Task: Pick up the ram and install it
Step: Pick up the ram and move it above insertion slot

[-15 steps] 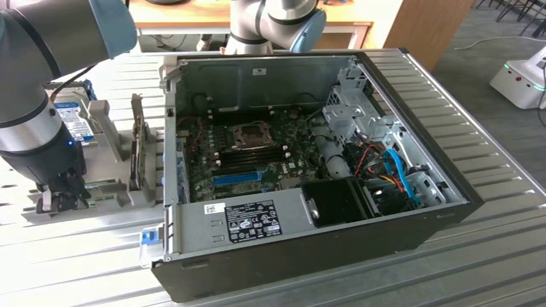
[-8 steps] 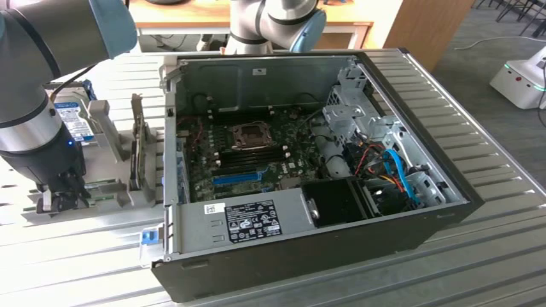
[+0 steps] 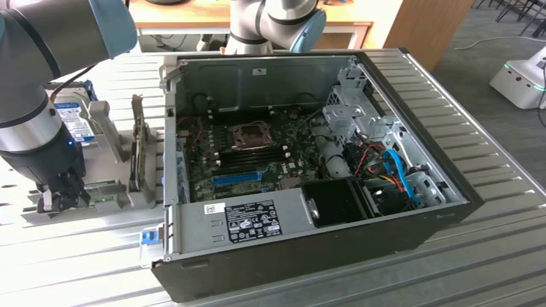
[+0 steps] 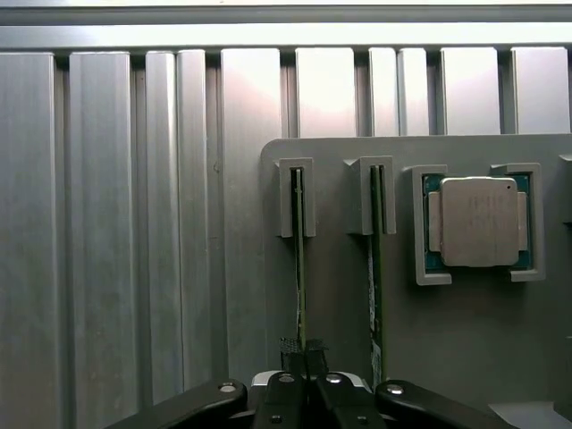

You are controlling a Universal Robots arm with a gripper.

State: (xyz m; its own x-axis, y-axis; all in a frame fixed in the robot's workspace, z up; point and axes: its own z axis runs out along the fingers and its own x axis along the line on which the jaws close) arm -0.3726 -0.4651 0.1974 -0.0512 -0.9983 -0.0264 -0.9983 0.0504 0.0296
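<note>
You're on the pick, judging from the frames. The gripper [image 3: 61, 197] is down over the parts holder, at about 9 o'clock from the open black computer case [image 3: 341, 249] in the exterior view.

In the wrist view, the gripper [image 4: 304, 380] has its jaws narrow. They pinch the edge of the long, thin green circuit-board ram stick [image 4: 299, 268], so call it held. The ram stick stands edge-on in a slotted guide of the flat grey holder plate [image 4: 483, 357]. It is the one farther from the square silver processor chip [image 4: 479, 221]. A second green stick [image 4: 376, 268] stands just beside it in its own guide, not touching it.

To do the grasp well:
- Keep the pads flat on the board faces and centred on the thickness.
- Keep the jaws square to the guide so the stick doesn't rack in the slot.
- Stay clear of the second stick, because the gap looks tight.
- Don't crush the chips.

The holder sits on the ribbed grey metal table [image 4: 116, 223]. The blue motherboard slot [image 3: 234, 178] lies inside the case, well apart from the gripper.

On writing:
- The black label on the case's metal power-supply cover has white print and logos, too small to read.
- The processor lid has faint marking, unreadable.
- No brand is legible anywhere.
</note>
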